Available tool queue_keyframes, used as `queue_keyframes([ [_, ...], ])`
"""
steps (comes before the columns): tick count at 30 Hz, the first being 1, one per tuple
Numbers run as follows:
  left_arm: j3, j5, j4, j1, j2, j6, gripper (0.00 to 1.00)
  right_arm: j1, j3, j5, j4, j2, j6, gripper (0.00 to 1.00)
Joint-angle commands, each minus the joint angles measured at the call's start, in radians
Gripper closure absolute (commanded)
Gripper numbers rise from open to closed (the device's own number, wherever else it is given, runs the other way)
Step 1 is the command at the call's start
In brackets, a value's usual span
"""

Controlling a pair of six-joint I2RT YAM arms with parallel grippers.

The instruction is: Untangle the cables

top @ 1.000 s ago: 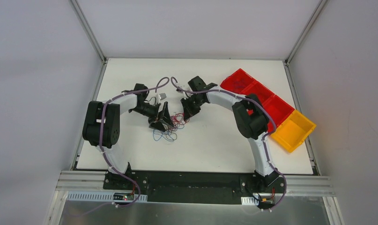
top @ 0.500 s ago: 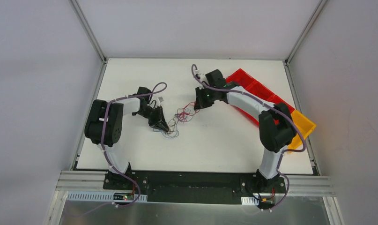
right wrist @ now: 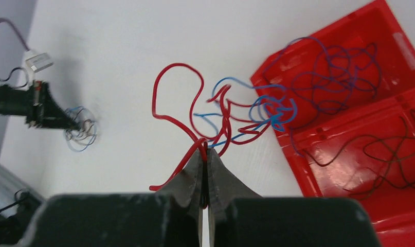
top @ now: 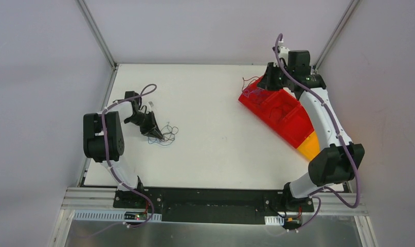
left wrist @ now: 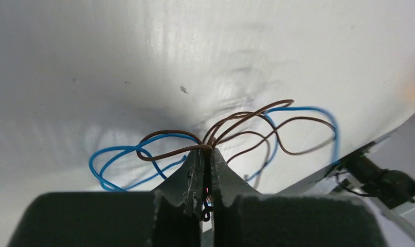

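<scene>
The left fingers (left wrist: pixel 192 172) were clamped on brown and blue cables (top: pixel 164 135) lying on the desk (top: pixel 220 154) (left side). The right fingers (right wrist: pixel 192 177) were closed on red and blue cables (right wrist: pixel 227 123), beside a red bin (right wrist: pixel 395 20) containing loose strands (right wrist: pixel 339 74).

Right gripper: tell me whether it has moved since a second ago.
Yes. The right gripper has swung from the middle of the table to the far right and now hangs over the far end of the red bins, shut on red and blue cables.
</scene>
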Motion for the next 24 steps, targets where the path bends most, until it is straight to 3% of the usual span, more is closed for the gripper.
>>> queue_keyframes([
  [1,0.068,-0.051,-0.038,0.018,-0.123,0.181,1.0,0.013,0.083,-0.245,-0.097,-0.076,0.026,1.0],
  [2,0.088,0.004,-0.047,0.037,-0.127,0.239,0.95,0.014,0.094,-0.292,-0.102,-0.08,0.037,1.0],
  [5,0.164,0.241,-0.1,0.04,-0.177,0.408,0.36,0.025,0.128,-0.409,-0.107,-0.086,0.085,1.0],
  [7,0.18,0.381,-0.068,0.036,-0.245,0.467,0.09,0.043,0.151,-0.468,-0.105,-0.088,0.108,1.0],
  [8,0.179,0.433,-0.041,0.025,-0.282,0.482,0.02,0.055,0.16,-0.493,-0.101,-0.091,0.114,1.0],
  [10,0.166,0.482,0.019,-0.031,-0.361,0.512,0.01,0.082,0.173,-0.545,-0.093,-0.096,0.121,1.0],
  [13,0.134,0.445,0.091,-0.18,-0.462,0.615,0.01,0.127,0.184,-0.609,-0.1,-0.105,0.121,1.0],
  [20,0.02,0.277,0.494,-0.469,-0.591,0.524,0.01,0.228,0.191,-0.647,-0.154,-0.144,0.092,1.0],
  [24,0.022,0.239,0.515,-0.551,-0.62,0.572,0.09,0.276,0.19,-0.632,-0.208,-0.171,0.057,1.0],
])
